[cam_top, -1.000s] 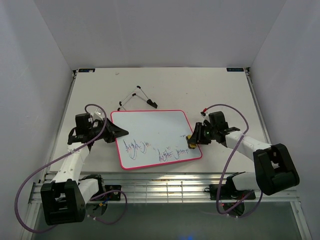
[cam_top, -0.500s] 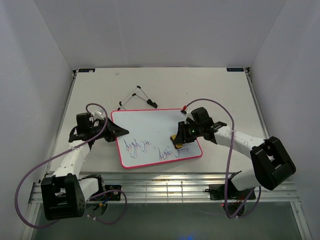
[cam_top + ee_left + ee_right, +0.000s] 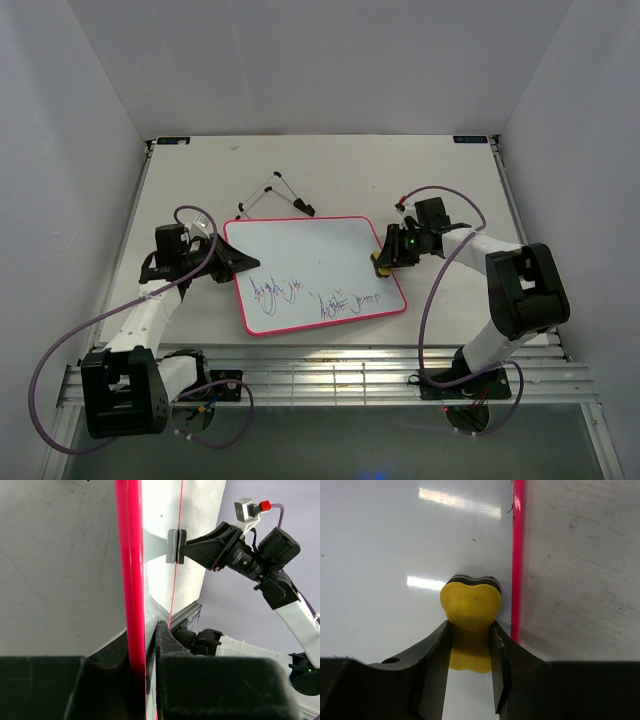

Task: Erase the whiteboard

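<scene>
The whiteboard (image 3: 315,255), pink-rimmed, lies tilted, its left side raised off the table, with blue-purple scribbles (image 3: 320,298) along its near part. My left gripper (image 3: 241,263) is shut on the board's left rim; in the left wrist view the red rim (image 3: 131,580) runs between the jaws of that gripper (image 3: 145,632). My right gripper (image 3: 388,258) is shut on a yellow eraser (image 3: 380,268) at the board's right edge. In the right wrist view the eraser (image 3: 470,602) presses on the white surface (image 3: 395,545) just left of the pink rim (image 3: 518,555), held by this gripper (image 3: 470,635).
A thin black wire stand (image 3: 273,196) lies on the table behind the board. The grey table (image 3: 440,180) is walled on three sides. A metal rail (image 3: 330,375) runs along the near edge by the arm bases.
The right gripper swept the eraser left over the board's near right part, then back right and farther away to the right rim. The left grip on the board has not changed.
</scene>
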